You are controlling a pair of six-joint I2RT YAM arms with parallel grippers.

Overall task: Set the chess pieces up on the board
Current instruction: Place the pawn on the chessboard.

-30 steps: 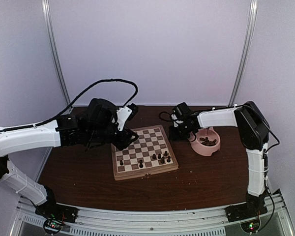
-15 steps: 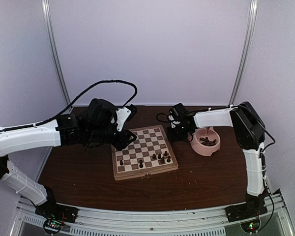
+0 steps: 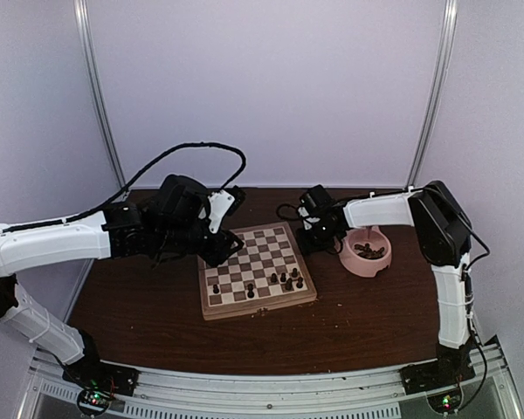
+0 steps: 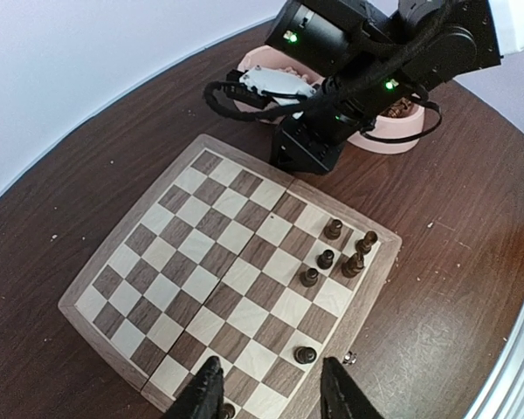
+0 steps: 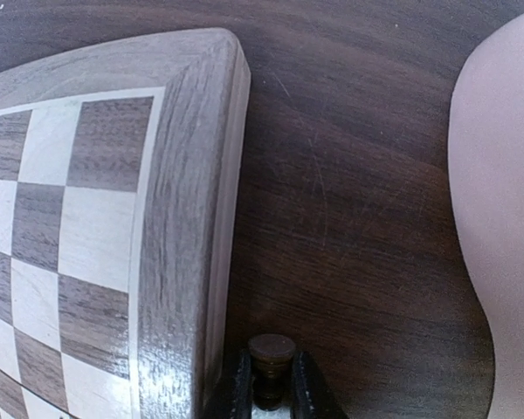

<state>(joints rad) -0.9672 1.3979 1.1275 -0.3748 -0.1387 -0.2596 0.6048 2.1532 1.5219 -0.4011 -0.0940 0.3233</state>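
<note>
One piece (image 5: 272, 349) — base hidden between fingers (image 5: 304, 391).

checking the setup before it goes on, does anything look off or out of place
Nothing spilled or broken. The board sits askew to the table edge, and the few dark pieces on it bunch near one corner rather than in tidy rows. The right gripper pinches one more piece over the table.
</note>
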